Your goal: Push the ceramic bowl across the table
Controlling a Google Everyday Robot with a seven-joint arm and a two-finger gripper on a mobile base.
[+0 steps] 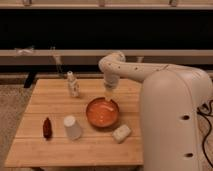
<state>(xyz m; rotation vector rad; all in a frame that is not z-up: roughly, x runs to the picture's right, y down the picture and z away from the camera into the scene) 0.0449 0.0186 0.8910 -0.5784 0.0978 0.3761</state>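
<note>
End effector [108, 98] sits at far rim of ceramic bowl [102, 115].

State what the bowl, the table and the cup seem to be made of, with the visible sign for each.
Bowl: probably glazed ceramic; glossy orange-red with a pale sheen inside.
Table: light wood, matte; plank lines show.
Cup: white, dull; paper or plastic, cannot tell.
The gripper is at the bowl's far rim.
</note>
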